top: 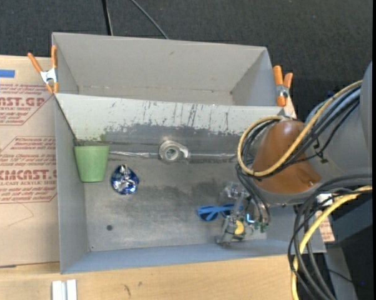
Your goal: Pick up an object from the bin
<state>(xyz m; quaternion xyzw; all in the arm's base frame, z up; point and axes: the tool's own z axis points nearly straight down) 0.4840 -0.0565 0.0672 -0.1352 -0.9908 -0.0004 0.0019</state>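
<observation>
Your bin (157, 64) holds a green cup (91, 162) at nine o'clock; your hand (239, 225) hangs at four o'clock beside a blue clip-like thing (208, 212); apart or together, I cannot tell.

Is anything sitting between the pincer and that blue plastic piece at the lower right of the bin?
Nothing visible. The blue plastic piece lies on the bin floor right beside the pincer. The green cup, shiny blue lump and metal ring lie farther left, out of the way.
</observation>
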